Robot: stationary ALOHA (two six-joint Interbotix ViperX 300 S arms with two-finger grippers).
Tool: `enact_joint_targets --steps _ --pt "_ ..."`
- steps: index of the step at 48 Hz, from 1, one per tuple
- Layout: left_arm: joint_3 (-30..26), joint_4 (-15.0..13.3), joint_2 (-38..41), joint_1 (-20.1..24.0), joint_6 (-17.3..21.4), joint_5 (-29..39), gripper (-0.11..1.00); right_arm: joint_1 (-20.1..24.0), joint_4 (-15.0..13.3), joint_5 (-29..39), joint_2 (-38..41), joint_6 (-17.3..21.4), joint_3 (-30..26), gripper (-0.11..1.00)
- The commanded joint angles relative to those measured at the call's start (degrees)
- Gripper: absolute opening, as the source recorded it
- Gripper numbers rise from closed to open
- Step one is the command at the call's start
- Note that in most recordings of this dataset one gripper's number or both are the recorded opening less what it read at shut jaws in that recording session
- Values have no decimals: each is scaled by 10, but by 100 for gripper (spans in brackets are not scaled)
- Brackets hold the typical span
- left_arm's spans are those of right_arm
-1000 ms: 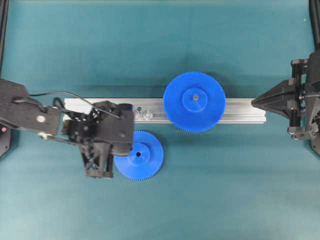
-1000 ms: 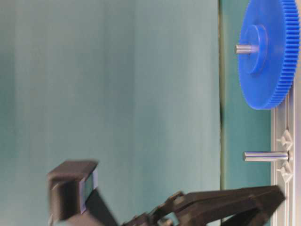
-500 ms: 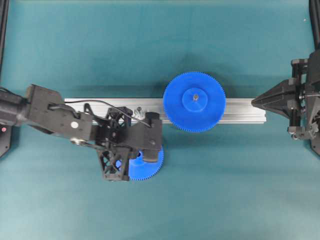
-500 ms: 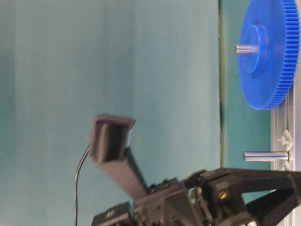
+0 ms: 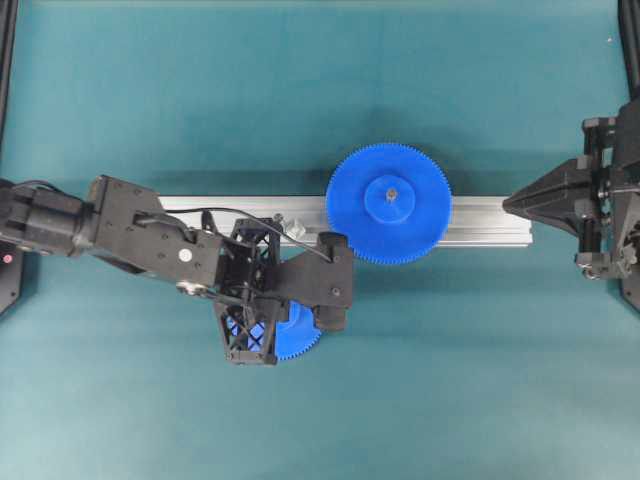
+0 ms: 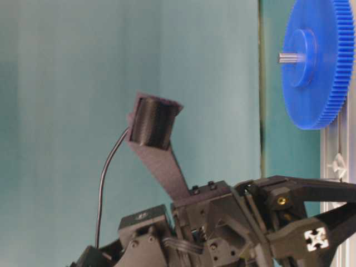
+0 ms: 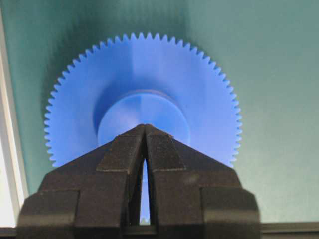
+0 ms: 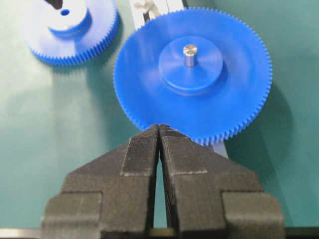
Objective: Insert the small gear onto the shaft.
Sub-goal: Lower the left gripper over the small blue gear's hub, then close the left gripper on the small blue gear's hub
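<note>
Two sets of jaws are pressed shut and hold nothing. Our left gripper (image 7: 145,130) hangs directly over the hub of the small gear (image 7: 142,99), which lies flat on the table (image 5: 450,380), hole axis vertical. Our right gripper (image 8: 159,130) waits well apart, beyond the wider gear (image 8: 194,74). We judge the left arm nearer; the shaft (image 5: 290,228) stands on the rail (image 5: 480,220) just beside that gear.

A table (image 5: 300,80) covered in teal matting carries everything; an aluminium rail (image 5: 480,220) lies flat across its middle, running left to right; the small gear (image 5: 300,335) lies flat on the matting just below the rail, largely hidden in the overhead view; the wider blue gear (image 5: 389,203) sits over the rail.
</note>
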Motion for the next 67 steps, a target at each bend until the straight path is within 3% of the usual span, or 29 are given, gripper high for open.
enact_joint_targets --steps 1,29,36,40,51,53,67 --pt "-18 1 -6 -4 1 11 3 -2 -1 -3 2 5 -7 9" --pt "-32 1 2 -4 4 40 3 -2 -1 -3 0 5 -5 9" --pt "-32 1 4 -4 4 48 8 -2 -1 -3 -1 5 -5 9" --pt "-31 2 3 -4 4 48 20 -2 -1 -3 -1 5 -4 9" --pt "-22 1 3 -4 4 31 83 -2 0 -3 -2 5 -4 9" --pt "-21 1 4 -4 5 28 90 -2 0 -3 -3 5 -3 9" --pt "-21 1 7 -4 5 24 93 -2 -1 -3 -13 6 -1 9"
